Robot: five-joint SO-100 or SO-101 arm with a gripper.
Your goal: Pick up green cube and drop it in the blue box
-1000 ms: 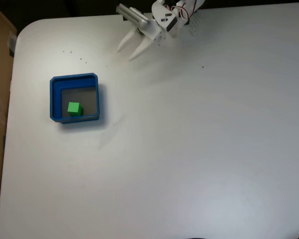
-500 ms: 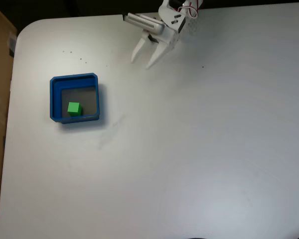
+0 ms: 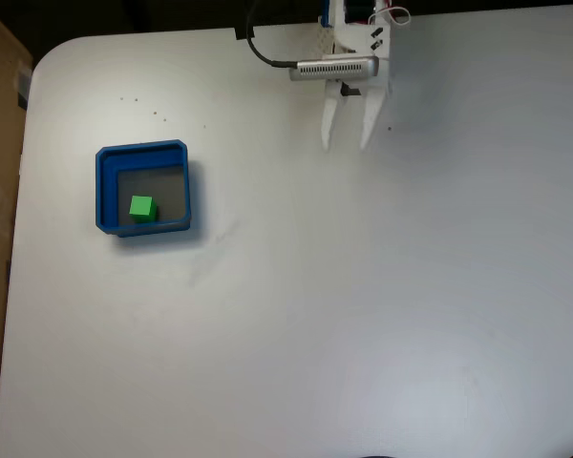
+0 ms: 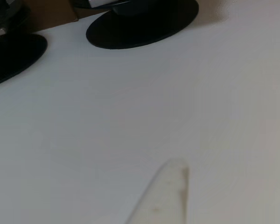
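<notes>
**A:** Status? Where's the green cube?

**B:** Inside the blue box, on the grey floor, in the corner nearest the lower-left of the fixed view. Sits close to the box's left and lower walls; can't tell if it touches either. Flat on one face, not tilted.

**A:** Gripper?

**B:** Gripper is well apart from the box, off to its upper right near the table's far edge. Fingers point down the frame, spread to a moderate gap, nothing between them. The other view has one pale fingertip over bare table, with two dark round bases beyond it.

**A:** So the drop reads as done?

**B:** My judgement, yes: cube is in the box, pincer is empty.

**A:** If it needed a re-grab?

**B:** Probably light and rigid, with plain smooth faces, so maybe a bit slippery. Take it on two opposite flat faces, centred. Its corner position is the problem: the walls likely crowd one finger, so come straight down and use the faces with clearance.
</notes>
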